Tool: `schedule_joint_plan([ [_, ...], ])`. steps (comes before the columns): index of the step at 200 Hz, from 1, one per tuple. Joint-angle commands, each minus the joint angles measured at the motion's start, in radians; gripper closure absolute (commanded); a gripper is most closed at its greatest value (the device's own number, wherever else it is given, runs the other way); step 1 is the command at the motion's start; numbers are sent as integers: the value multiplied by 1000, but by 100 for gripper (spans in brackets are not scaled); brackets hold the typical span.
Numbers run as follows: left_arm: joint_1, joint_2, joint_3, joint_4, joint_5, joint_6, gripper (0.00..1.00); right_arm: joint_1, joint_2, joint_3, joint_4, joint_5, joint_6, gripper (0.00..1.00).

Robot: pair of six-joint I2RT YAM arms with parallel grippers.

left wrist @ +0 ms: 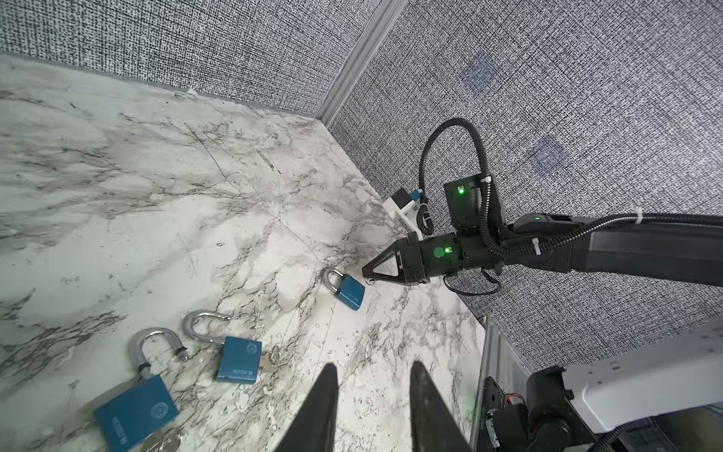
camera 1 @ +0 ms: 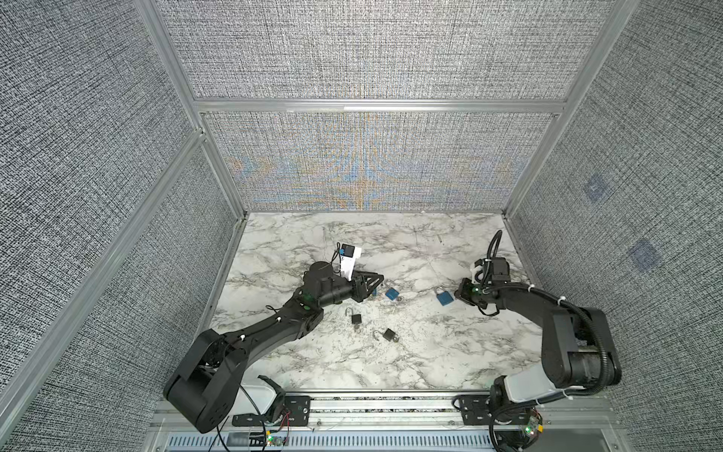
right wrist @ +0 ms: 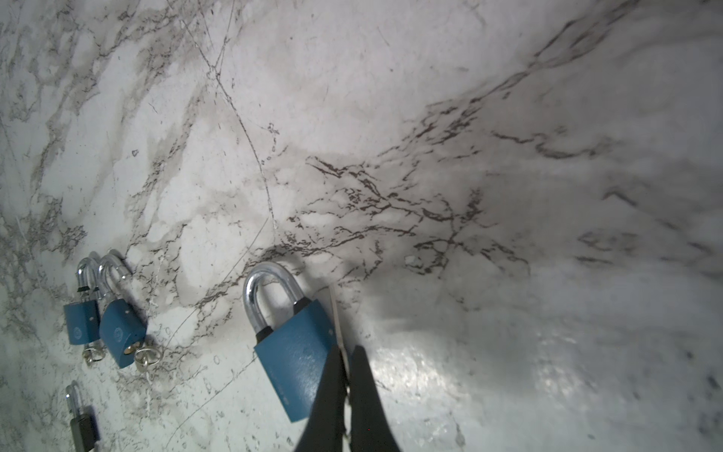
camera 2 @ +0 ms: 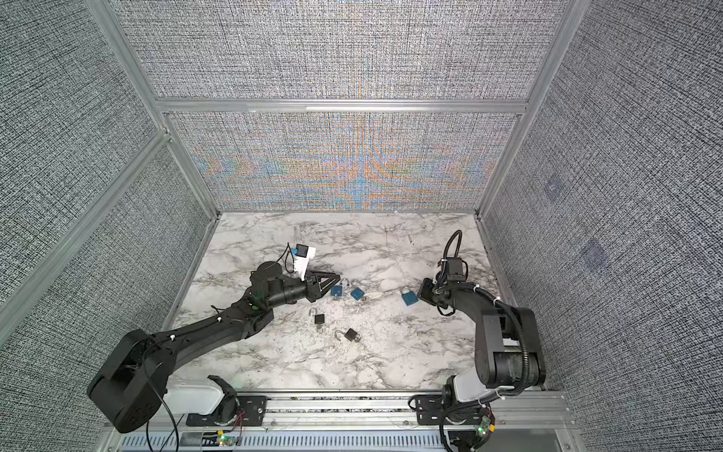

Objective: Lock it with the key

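Observation:
A blue padlock (camera 1: 443, 296) (camera 2: 408, 297) with its shackle pushed in lies on the marble table right of centre. My right gripper (camera 1: 457, 292) (right wrist: 348, 350) is shut on the key (right wrist: 335, 313), a thin silver blade seen edge-on. The key sticks out past the fingertips and runs along the side of the padlock body (right wrist: 293, 352). In the left wrist view the right gripper (left wrist: 365, 272) points at that padlock (left wrist: 349, 289). My left gripper (camera 1: 380, 279) (left wrist: 373, 371) hovers open near the table's middle, with only bare marble between its fingers.
Two blue padlocks (camera 2: 337, 290) (camera 2: 357, 293) with raised shackles and keys in them lie just beside the left gripper. Nearer the front are two black padlocks (camera 1: 355, 317) (camera 1: 389, 334) with open shackles. Fabric walls enclose the table (camera 1: 430, 364) on three sides.

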Motion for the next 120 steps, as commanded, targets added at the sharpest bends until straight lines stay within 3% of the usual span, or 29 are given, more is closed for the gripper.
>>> schedule_joint_plan([
  [1, 2, 3, 5, 13, 13, 4, 66, 6, 13, 9, 22, -9, 12, 100],
  [120, 4, -8, 2, -11, 9, 16, 66, 22, 45, 41, -2, 26, 2, 84],
])
